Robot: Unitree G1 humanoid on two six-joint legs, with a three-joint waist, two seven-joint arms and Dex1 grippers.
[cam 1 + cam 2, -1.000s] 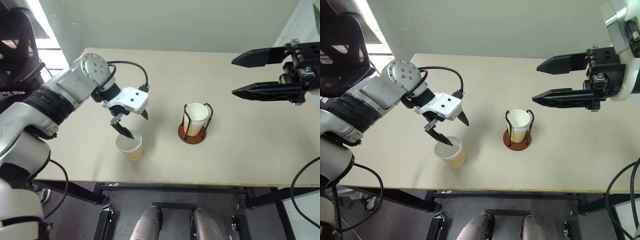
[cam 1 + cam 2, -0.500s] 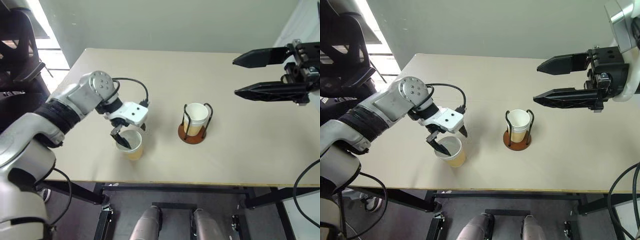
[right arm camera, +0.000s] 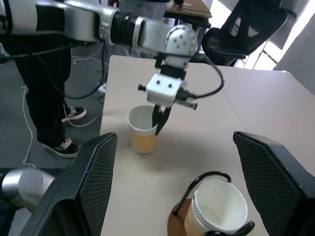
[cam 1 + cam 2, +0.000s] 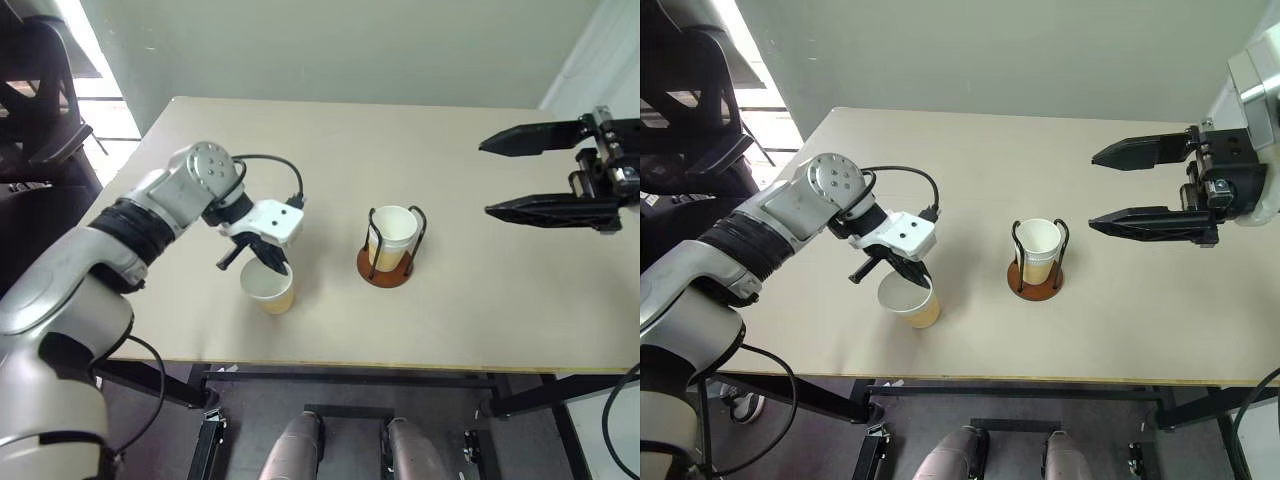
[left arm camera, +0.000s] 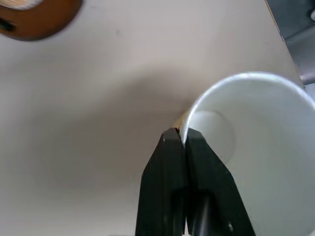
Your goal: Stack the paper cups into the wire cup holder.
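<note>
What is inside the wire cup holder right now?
White-rimmed paper cups sit nested inside the wire cup holder, showing at least two stacked rims. The inner cup looks empty; the outer wall hides any further cups.

The left arm reaches forward and down over the tabletop (image 4: 480, 290), elbow out to the side, its wrist bent steeply downward. The left hand (image 4: 264, 262) has its two black fingers pinched together on the far right wall of a paper cup (image 4: 270, 289), one finger inside the rim and one outside. The right arm is held high off to the side, wrist roughly level and pointing inward across the tabletop. The right hand (image 4: 1118, 187) stands wide apart, both long fingers bare, gripping nothing.
</note>
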